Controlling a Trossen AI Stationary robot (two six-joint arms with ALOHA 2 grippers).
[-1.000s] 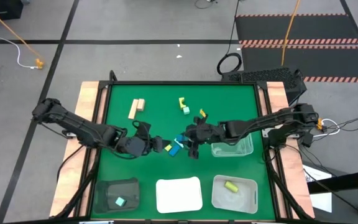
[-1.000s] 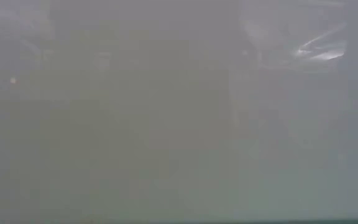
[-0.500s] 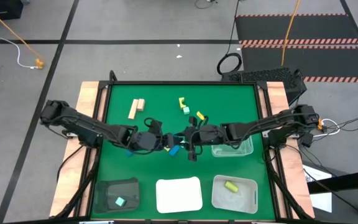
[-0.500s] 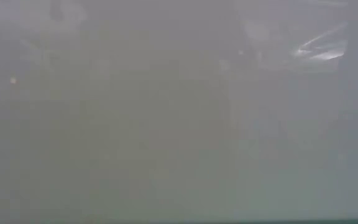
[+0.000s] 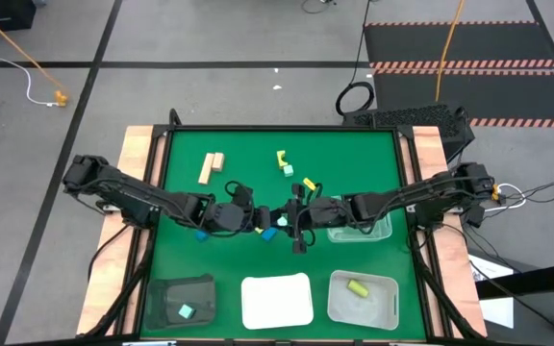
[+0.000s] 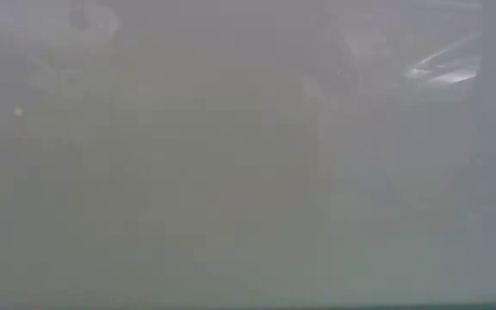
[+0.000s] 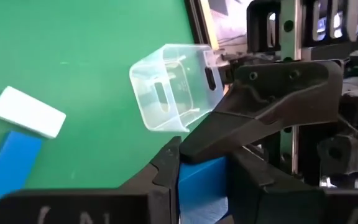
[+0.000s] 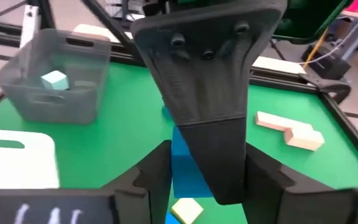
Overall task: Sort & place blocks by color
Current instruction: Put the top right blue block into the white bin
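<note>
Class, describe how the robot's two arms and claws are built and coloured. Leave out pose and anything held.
Both arms are dark, slim and jointed, with thin black cables running along them. The left claw and the right claw each have two black fingers. Seen close, the right claw's finger is a broad wedge tapering downward, finely ribbed, with small screws near its wide end. White lettering marks each claw's base.

Tan blocks (image 5: 211, 166): two bars touching, flat on bench, far left. Yellow block (image 5: 281, 156) and mint cube (image 5: 288, 170) adjacent, far centre. Yellow block (image 5: 309, 184) tilted nearby. Blue blocks (image 5: 270, 231) at centre; one blue bar (image 7: 12, 163) flat beside white slab (image 7: 27, 112). Mint cube (image 5: 186, 311) in dark bin; yellow cylinder (image 5: 357, 287) in clear bin.
</note>
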